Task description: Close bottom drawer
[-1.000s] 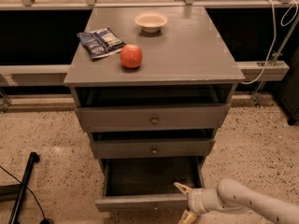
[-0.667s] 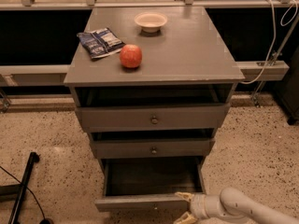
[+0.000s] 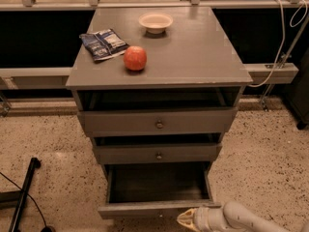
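Observation:
The bottom drawer (image 3: 154, 208) of the grey cabinet is pulled out, showing its dark grey inside. Its front is seen edge-on from above; its knob is visible. My gripper (image 3: 187, 220) is at the bottom edge of the view, just in front of the right part of the drawer front, with the pale arm reaching in from the lower right.
The middle drawer (image 3: 158, 154) and the top drawer (image 3: 158, 123) stand slightly out. On the cabinet top (image 3: 193, 57) lie an apple (image 3: 135, 58), a snack bag (image 3: 104, 43) and a white bowl (image 3: 155, 22). A black stand (image 3: 24, 192) is on the speckled floor at left.
My gripper has dropped lower, just in front of the drawer front. The drawer stays open.

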